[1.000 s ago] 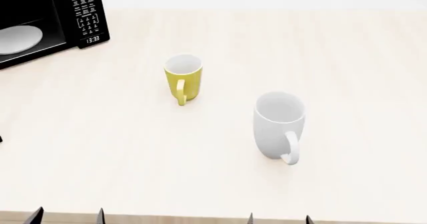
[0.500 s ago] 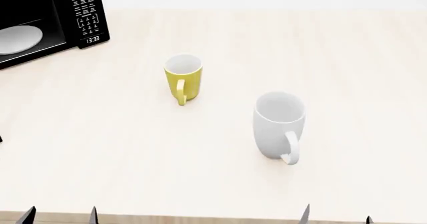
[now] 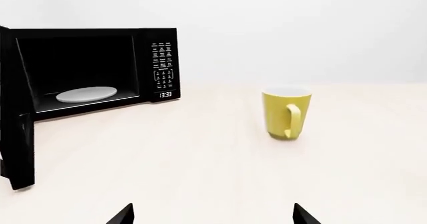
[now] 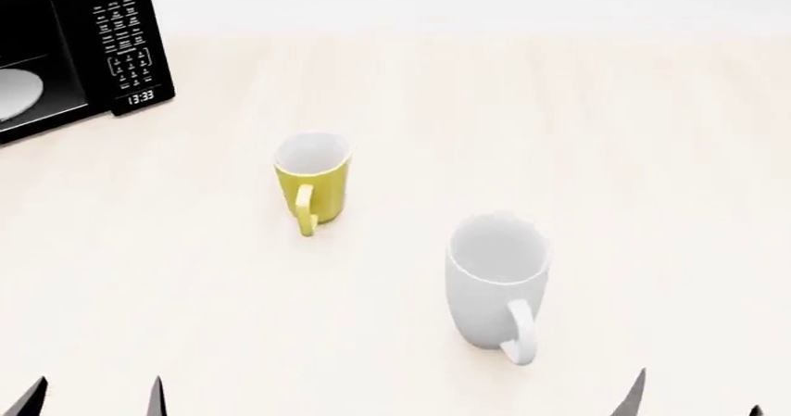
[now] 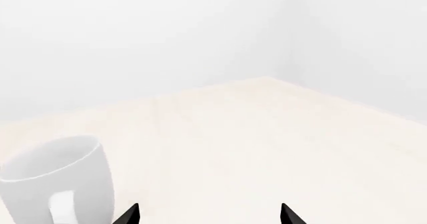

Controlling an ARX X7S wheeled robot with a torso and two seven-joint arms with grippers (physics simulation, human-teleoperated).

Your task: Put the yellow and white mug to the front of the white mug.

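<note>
A pale wooden tabletop [image 4: 594, 157] fills the head view. The yellow and white mug [image 4: 311, 182] stands upright left of centre, its yellow handle turned toward the lower edge of the frame. The white mug [image 4: 495, 286] stands upright to the lower right of it, well apart, its handle also pointing toward the lower edge. A black microwave [image 4: 74, 50] with its door open sits in the upper left corner, a white plate [image 3: 87, 94] resting inside it.

Only dark fingertips show along the bottom edge of the head view. The left gripper [image 4: 93, 399] appears at the lower left and the right gripper [image 4: 696, 399] at the lower right. Each pair of tips is spread apart with nothing between them, so both grippers are released and empty, well short of either mug.

In the left wrist view, the yellow and white mug stands right of centre, with the microwave in the left half of the frame. In the right wrist view, the white mug sits in the lower left corner.
</note>
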